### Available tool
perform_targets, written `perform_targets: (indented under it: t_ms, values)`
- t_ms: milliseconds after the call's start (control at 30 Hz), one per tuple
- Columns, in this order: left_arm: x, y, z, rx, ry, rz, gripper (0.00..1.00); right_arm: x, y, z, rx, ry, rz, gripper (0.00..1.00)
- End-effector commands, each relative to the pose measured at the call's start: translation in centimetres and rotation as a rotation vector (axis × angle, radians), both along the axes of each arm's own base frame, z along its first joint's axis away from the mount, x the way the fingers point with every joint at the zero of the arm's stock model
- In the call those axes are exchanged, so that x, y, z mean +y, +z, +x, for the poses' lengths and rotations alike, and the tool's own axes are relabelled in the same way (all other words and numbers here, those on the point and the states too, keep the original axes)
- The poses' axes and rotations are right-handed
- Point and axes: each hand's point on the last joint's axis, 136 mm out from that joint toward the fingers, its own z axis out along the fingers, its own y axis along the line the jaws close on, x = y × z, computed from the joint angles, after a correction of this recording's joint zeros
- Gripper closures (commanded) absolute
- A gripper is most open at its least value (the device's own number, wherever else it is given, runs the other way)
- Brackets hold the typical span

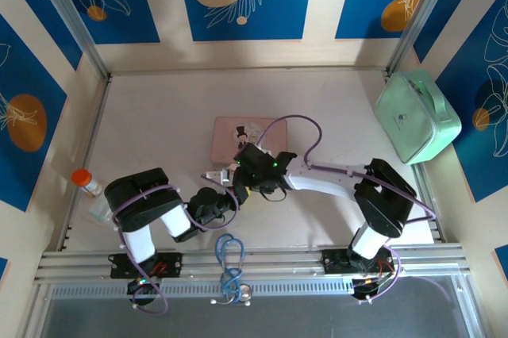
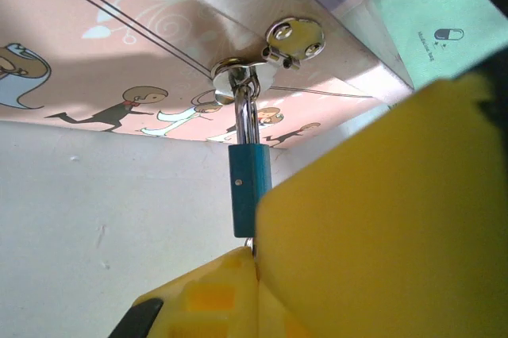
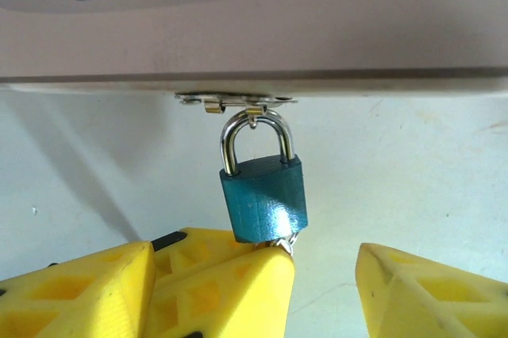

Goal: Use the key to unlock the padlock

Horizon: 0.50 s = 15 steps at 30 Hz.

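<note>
The step in hand looks like seating and turning the key [image 3: 284,241]. To do it well, the left gripper [image 2: 255,257] should twist about the keyway's axis without dragging sideways, and something must stop the body of the padlock [image 3: 262,199] from spinning with it. Otherwise the loose shackle [image 3: 254,136] would let the whole lock swivel.

The left gripper's fingers [image 2: 381,219] are pressed together right under the lock. A sliver of metal sits at their seam, and I take it for the key, though little of it shows. The right gripper [image 3: 252,263] is spread wide and grasps nothing, its tips flanking the left's below the lock.

The padlock's blue body touches the left's tips. Its shackle is closed through the hasp [image 3: 236,101] on the near edge of the pink tin [image 1: 238,136], near the middle of the worktop [image 1: 159,116].
</note>
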Motion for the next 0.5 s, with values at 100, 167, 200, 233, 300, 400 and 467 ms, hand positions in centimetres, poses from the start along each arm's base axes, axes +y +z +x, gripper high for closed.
perform_targets:
  t_ms: [100, 167, 200, 233, 300, 400, 467]
  values:
    - [0.3, 1.4, 1.1, -0.025, 0.056, -0.050, 1.00, 0.7, -0.8, 1.6, -0.108, 0.065, 0.027, 0.38]
    - [0.3, 1.4, 1.0, -0.024, 0.056, -0.050, 1.00, 0.8, -1.2, 1.8, -0.095, 0.075, 0.032, 0.41]
    - [0.4, 1.4, 1.0, -0.025, 0.057, -0.049, 1.00, 0.7, -1.1, 2.0, -0.100, 0.082, 0.037, 0.42]
    - [0.4, 1.4, 1.0, -0.025, 0.057, -0.049, 1.00, 0.7, -1.1, 2.1, -0.109, 0.085, 0.041, 0.42]
    - [0.4, 1.5, 1.0, -0.029, 0.058, -0.048, 1.00, 0.5, -0.9, 2.4, -0.116, 0.078, 0.049, 0.43]
    - [0.4, 1.5, 1.0, -0.029, 0.056, -0.049, 1.00, 0.0, -1.4, 2.7, -0.094, 0.063, 0.041, 0.44]
    - [0.4, 1.5, 1.0, -0.029, 0.057, -0.050, 1.00, 0.1, -1.7, 2.7, -0.087, 0.065, 0.047, 0.47]
